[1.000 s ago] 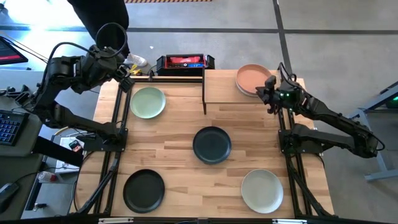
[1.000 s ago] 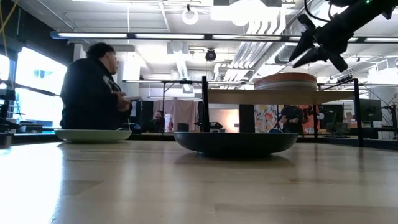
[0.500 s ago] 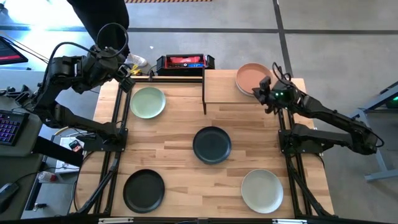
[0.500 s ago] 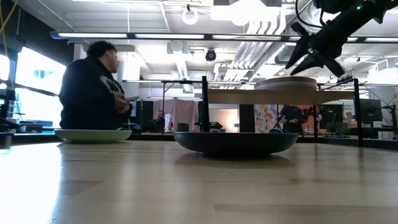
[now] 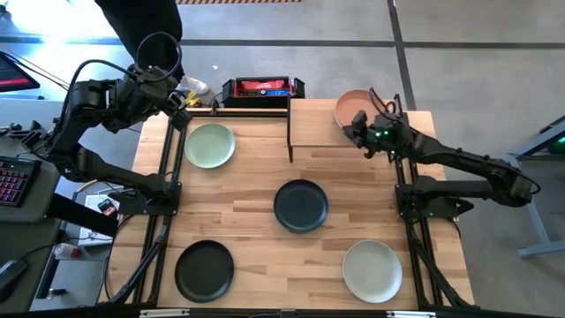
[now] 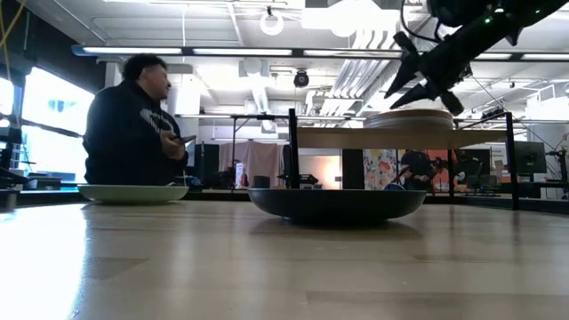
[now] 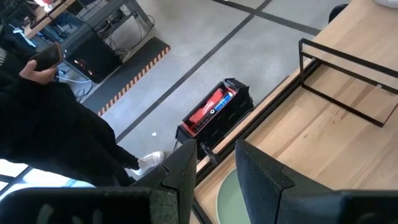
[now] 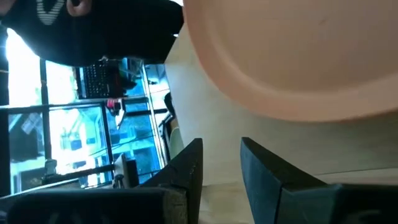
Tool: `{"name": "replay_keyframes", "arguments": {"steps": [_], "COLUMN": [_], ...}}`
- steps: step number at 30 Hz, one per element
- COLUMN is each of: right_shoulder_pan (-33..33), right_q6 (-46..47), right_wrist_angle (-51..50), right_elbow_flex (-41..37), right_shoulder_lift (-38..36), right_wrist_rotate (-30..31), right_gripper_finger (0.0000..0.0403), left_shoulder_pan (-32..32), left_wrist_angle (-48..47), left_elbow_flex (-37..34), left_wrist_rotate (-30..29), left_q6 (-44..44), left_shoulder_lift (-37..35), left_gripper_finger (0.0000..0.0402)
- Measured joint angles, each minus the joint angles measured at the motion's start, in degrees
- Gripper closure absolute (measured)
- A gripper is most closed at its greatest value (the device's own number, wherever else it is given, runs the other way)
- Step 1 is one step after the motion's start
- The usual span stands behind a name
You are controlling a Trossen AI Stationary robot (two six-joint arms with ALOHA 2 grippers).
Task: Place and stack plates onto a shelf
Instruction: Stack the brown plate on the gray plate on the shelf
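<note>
The worktop (image 5: 256, 212) is a light wooden butcher-block table standing on a grey concrete floor crossed by dark lines. At its far edge sits the shelf (image 5: 318, 124), a pale wood panel edged with thin black posts. A small stack of plates topped by the terracotta pink plate (image 5: 351, 108) rests at the shelf's right end.

The right gripper (image 5: 359, 132) hangs just above the near rim of that stack; its fingers (image 8: 186, 163) stand a narrow gap apart with nothing between them. The left gripper (image 5: 179, 113) waits beyond the far left corner of the worktop, its fingers (image 7: 183, 171) likewise slightly parted and empty.

Four plates lie on the bare worktop: the pale green plate (image 5: 209, 145) near the far left corner, the dark teal plate (image 5: 301, 205) at the centre, the black plate (image 5: 205, 270) near the near left corner, and the grey-green plate (image 5: 372, 271) near the near right corner.

A red-and-black box (image 5: 262, 87) lies on the floor behind the far edge. A person in dark clothing (image 6: 132, 133) stands in the room beyond, under bright ceiling lights.
</note>
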Motion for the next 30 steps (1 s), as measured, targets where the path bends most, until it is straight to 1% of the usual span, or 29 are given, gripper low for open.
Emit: {"name": "replay_keyframes", "arguments": {"steps": [2, 7, 11, 21, 27, 30], "right_shoulder_pan": [1.3, 4.9, 6.1, 6.2, 6.2, 6.2], "right_q6": [1.4, 5.4, 7.6, 10.4, 11.5, 12.0], "right_wrist_angle": [1.2, 1.0, 0.8, -0.1, -3.0, -5.7], "right_elbow_flex": [0.0, 0.0, 0.0, 0.0, 0.0, 0.0], "right_shoulder_lift": [1.1, 2.8, 2.9, 2.7, 1.3, 0.0], "right_wrist_rotate": [1.7, 9.5, 13.8, 16.6, 16.9, 18.3], "right_gripper_finger": [0.0315, 0.0315, 0.0315, 0.0315, 0.0315, 0.0315], "left_shoulder_pan": [0.0, 0.0, 0.0, 0.0, 0.0, 0.0], "left_wrist_angle": [1.0, 2.4, 2.4, 2.4, 2.3, 2.3], "left_elbow_flex": [0.0, 0.0, 0.0, 0.0, 0.0, 0.0], "left_wrist_rotate": [0.0, 0.0, 0.0, 0.0, 0.0, 0.0], "left_q6": [0.0, 0.4, 0.4, -0.1, -1.6, -1.6], "left_shoulder_lift": [0.2, 0.2, 0.2, 0.2, 0.2, 0.2], "left_gripper_finger": [0.0302, 0.0302, 0.0302, 0.0302, 0.0302, 0.0302]}}
